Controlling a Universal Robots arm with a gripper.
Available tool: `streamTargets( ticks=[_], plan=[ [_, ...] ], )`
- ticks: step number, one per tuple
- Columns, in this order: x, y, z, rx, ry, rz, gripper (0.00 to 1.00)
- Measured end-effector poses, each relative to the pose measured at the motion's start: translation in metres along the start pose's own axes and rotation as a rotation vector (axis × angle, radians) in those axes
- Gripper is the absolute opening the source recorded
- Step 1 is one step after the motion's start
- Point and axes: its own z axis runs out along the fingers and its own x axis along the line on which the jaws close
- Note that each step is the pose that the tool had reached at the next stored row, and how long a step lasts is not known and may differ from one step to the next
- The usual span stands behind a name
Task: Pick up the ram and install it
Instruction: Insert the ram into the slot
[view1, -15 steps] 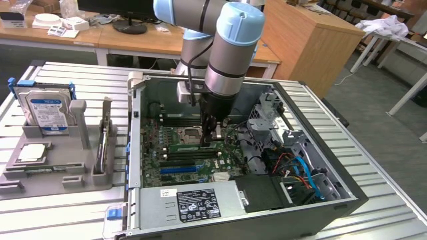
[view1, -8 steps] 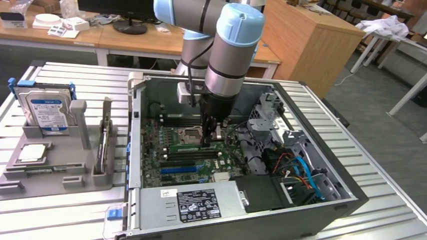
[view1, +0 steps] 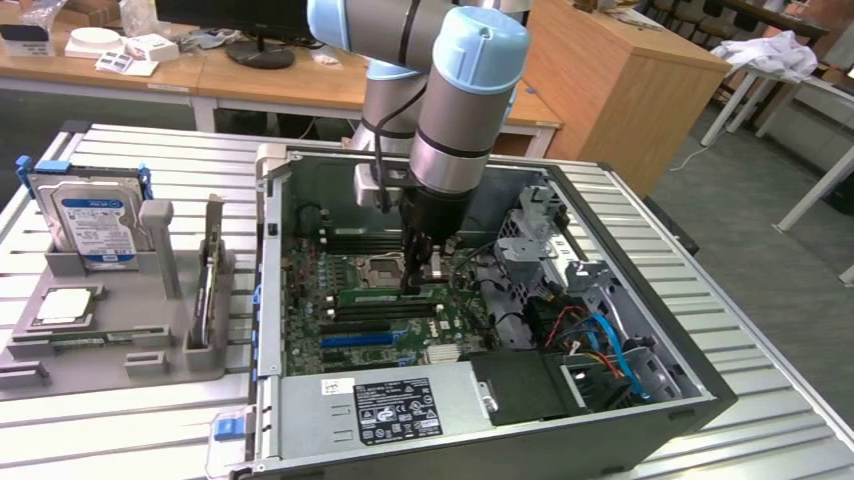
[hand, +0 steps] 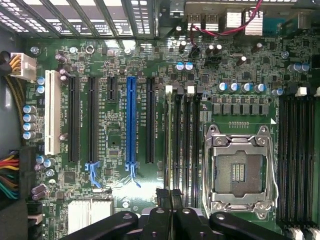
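**Exterior view.** My gripper (view1: 430, 283) is down inside the open case (view1: 441, 455), over the board (view1: 400, 335) and just beside the socket (view1: 386, 268). The ram (view1: 380, 295) shows as a thin green strip on edge. It runs along the slots from my fingertips toward the exterior view's left. It sits at the board, but I cannot tell from here whether it is seated. The tray (view1: 80, 350) stands well apart, outside the case.

**Wrist view.** My fingers (hand: 162, 197) are pressed together and appear to pinch the ram (hand: 170, 140) by its top edge. The stick is seen edge-on, lined up with the slot of its bank that lies farthest from the socket (hand: 239, 170). The neighbouring slots (hand: 186, 140) are bare. A white clip (hand: 169, 89) shows at the far end; I cannot tell whether it is latched.

**Finding.** I judge the pick-up done and the install in hand, at the point of insertion. Seating calls for pressure straight down, with the stick kept parallel to its slot and untilted, until the clips close.
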Motion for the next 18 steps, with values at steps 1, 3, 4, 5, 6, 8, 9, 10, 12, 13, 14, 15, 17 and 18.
streamTargets(
  ticks=[1, 3, 4, 5, 6, 8, 9, 10, 12, 13, 14, 15, 17, 18],
  plan=[
    [0.0, 0.0, 0.0, 0.0, 0.0, 0.005, 0.12],
    [0.0, 0.0, 0.0, 0.0001, 0.0, 0.017, 0.12],
    [0.0, 0.0, 0.0, 0.0001, 0.0, 0.019, 0.12],
    [0.0, 0.0, 0.0, 0.0001, 0.0, 0.019, 0.12],
    [0.0, 0.0, 0.0, 0.0001, 0.0, 0.019, 0.12],
    [0.0, 0.0, 0.0001, 0.0001, -0.0001, 0.019, 0.12],
    [0.0, 0.0, 0.0002, 0.0002, -0.0001, 0.019, 0.12],
    [0.0, 0.0, 0.0007, 0.0003, -0.0005, 0.019, 0.12],
    [0.0, 0.0, 0.001, 0.0001, 0.0, 0.019, 0.12],
    [0.0, 0.0, 0.0013, 0.0001, 0.0, 0.019, 0.12],
    [0.0, 0.0, 0.0015, 0.0001, 0.0, 0.019, 0.12],
    [0.0, 0.0, 0.0017, 0.0001, 0.0, 0.019, 0.12],
    [0.0, 0.0, 0.0021, 0.0001, -0.0001, 0.019, 0.12],
    [0.0, 0.0, 0.0022, 0.0001, -0.0001, 0.019, 0.12]
  ],
)
